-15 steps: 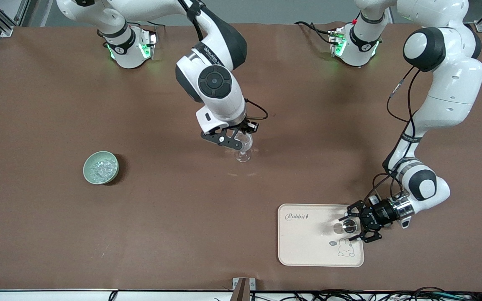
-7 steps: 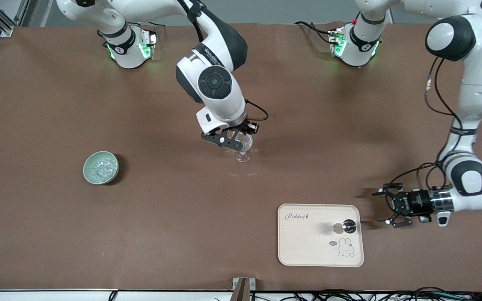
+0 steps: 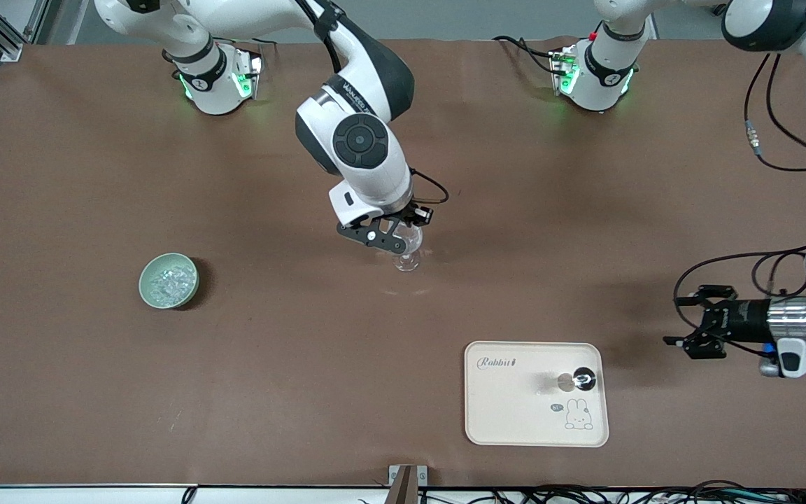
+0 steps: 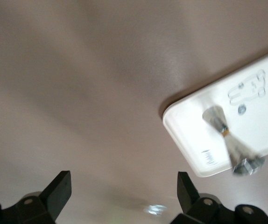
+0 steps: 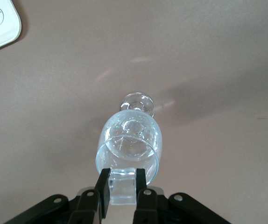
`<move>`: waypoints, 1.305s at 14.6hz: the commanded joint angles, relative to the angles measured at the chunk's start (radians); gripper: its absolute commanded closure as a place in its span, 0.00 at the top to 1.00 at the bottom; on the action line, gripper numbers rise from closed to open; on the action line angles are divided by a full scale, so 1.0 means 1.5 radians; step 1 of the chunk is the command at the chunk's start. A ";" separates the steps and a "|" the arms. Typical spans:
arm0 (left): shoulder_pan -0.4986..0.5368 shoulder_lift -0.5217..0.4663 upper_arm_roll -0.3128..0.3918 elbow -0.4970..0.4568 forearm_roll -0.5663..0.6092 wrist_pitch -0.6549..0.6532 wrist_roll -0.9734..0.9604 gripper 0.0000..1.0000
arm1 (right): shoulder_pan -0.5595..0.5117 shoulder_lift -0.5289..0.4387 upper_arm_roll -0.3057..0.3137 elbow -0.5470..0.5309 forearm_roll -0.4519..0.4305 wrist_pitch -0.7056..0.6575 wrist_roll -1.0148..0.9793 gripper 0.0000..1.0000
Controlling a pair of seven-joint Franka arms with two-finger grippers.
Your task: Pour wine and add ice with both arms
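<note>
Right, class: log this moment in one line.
right gripper: shut on ice cube over glass | left gripper: open, over table beside tray

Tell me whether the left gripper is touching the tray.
Apart. The front view shows the left gripper open over bare table, off the tray toward the left arm's end.

Robot lab: framed table (image 3: 95, 175), cables (image 3: 585, 495).

I saw a cream rabbit-printed tray (image 3: 515, 413) lying near my camera, toward the left arm's end of the brown table (image 3: 305, 385).
</note>
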 commanded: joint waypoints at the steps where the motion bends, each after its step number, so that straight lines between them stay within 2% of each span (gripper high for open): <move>1: 0.000 -0.084 0.002 -0.023 0.065 -0.027 0.096 1.00 | 0.007 0.006 -0.007 0.014 0.010 -0.003 0.008 0.44; 3: -0.008 -0.109 0.002 -0.023 0.107 -0.051 0.133 1.00 | 0.007 0.006 -0.008 0.015 0.010 -0.003 0.008 0.57; 5: -0.018 -0.138 -0.011 -0.023 0.148 -0.064 0.171 1.00 | 0.008 0.006 -0.008 0.015 0.010 -0.004 0.007 0.66; 8: -0.019 -0.207 -0.026 -0.023 0.160 -0.072 0.252 1.00 | 0.008 0.006 -0.008 0.015 0.009 -0.006 0.005 0.76; 11: -0.037 -0.282 -0.045 -0.026 0.237 -0.078 0.270 1.00 | 0.000 -0.010 -0.013 0.017 -0.006 -0.010 0.000 1.00; 13: -0.048 -0.328 -0.061 -0.032 0.252 -0.100 0.274 1.00 | -0.005 -0.037 -0.014 0.017 -0.050 -0.009 0.000 1.00; 14: -0.080 -0.358 -0.052 -0.057 0.254 -0.099 0.278 1.00 | -0.005 -0.054 -0.018 0.017 -0.090 -0.009 0.000 1.00; 17: -0.177 -0.454 0.049 -0.143 0.246 -0.092 0.307 1.00 | -0.024 -0.105 -0.042 0.017 -0.189 -0.009 -0.003 1.00; 19: -0.255 -0.503 0.118 -0.197 0.242 -0.084 0.316 1.00 | -0.053 -0.134 -0.054 0.017 -0.200 -0.010 -0.006 1.00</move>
